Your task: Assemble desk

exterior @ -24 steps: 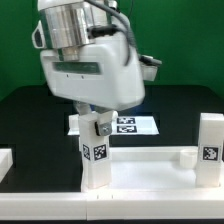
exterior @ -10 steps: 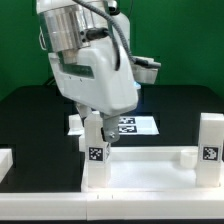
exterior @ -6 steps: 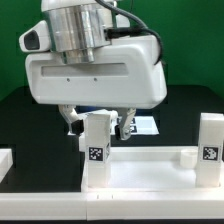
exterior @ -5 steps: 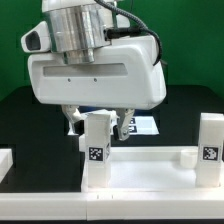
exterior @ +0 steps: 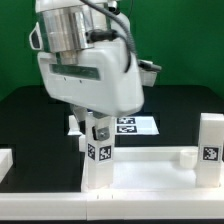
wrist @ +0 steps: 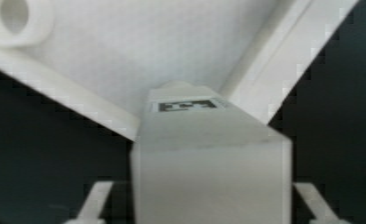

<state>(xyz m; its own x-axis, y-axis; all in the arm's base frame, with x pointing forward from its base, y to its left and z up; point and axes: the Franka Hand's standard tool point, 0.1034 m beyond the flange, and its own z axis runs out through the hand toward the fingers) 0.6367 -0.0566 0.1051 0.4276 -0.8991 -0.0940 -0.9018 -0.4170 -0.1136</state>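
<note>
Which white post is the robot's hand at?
The leg on the exterior view's left, upright at the panel's corner, directly under the hand. The other leg stands alone at the view's right edge.

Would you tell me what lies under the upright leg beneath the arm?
The leg stands on a corner of the panel, at the exterior view's left. Whether its foot sits in a socket cannot be seen: the leg itself covers that spot.

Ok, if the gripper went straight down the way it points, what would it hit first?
The upright leg between its fingers; the gripper points down along it. Beneath that, probably the desk panel corner.
</note>
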